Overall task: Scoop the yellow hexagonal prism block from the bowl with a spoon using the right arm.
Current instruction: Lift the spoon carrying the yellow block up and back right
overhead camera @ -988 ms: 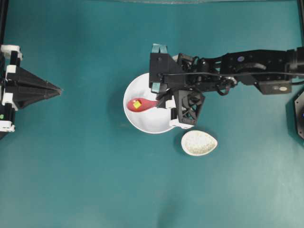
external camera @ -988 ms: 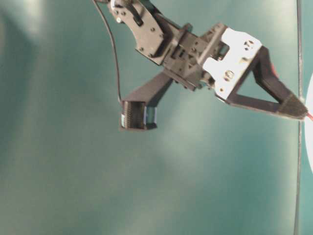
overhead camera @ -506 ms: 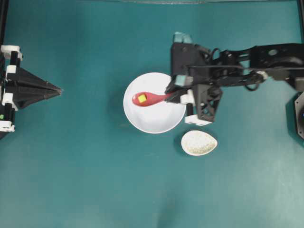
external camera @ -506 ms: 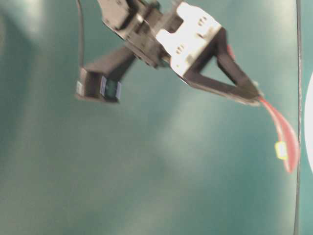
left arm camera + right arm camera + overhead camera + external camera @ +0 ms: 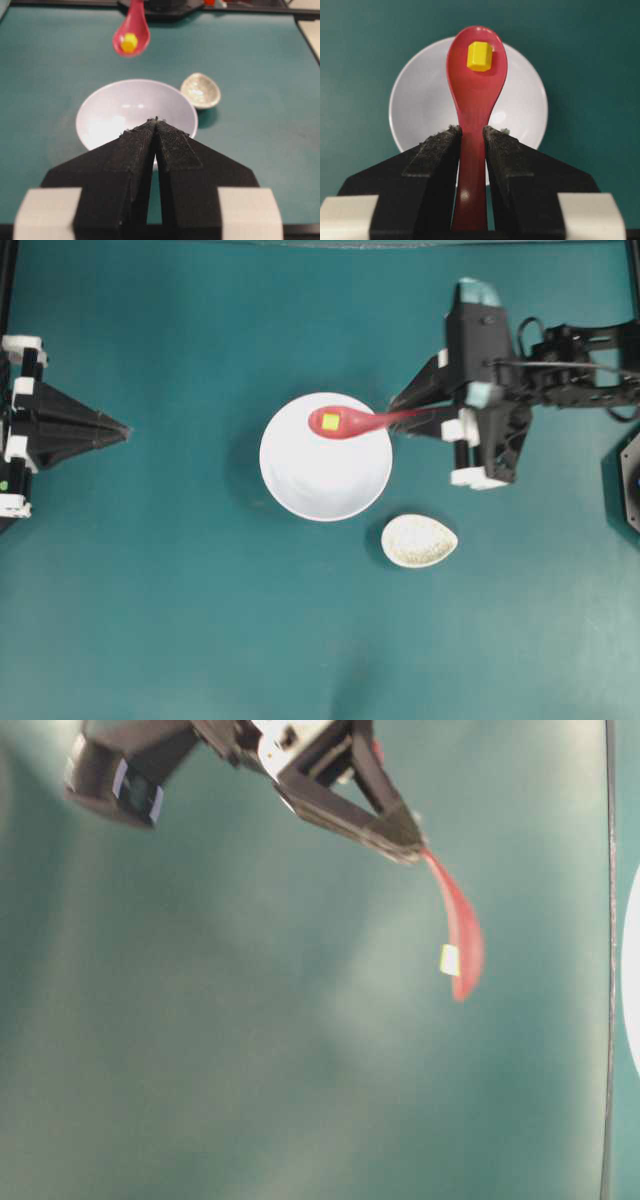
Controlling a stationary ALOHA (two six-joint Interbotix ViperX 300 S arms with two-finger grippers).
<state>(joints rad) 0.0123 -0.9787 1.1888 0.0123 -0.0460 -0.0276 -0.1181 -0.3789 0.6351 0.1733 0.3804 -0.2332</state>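
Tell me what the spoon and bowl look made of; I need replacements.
The spoon: glossy red, with bright highlights on its handle, so glazed ceramic or hard plastic. The bowl: plain white, smooth, with soft reflections inside, likely glazed ceramic or melamine. The look cannot settle either.

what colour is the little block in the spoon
Yellow block, sitting in the red spoon; clearest in the right wrist view.

We see a small speckled beige teardrop-shaped spoon rest [image 5: 419, 541] lying on the teal table surface [image 5: 200, 620]. Its hollow faces up and holds nothing, and its pointed end aims toward the right of the overhead view. From the left wrist view, the same dish [image 5: 200, 90] looks glossy and casts a dark shadow on the mat.
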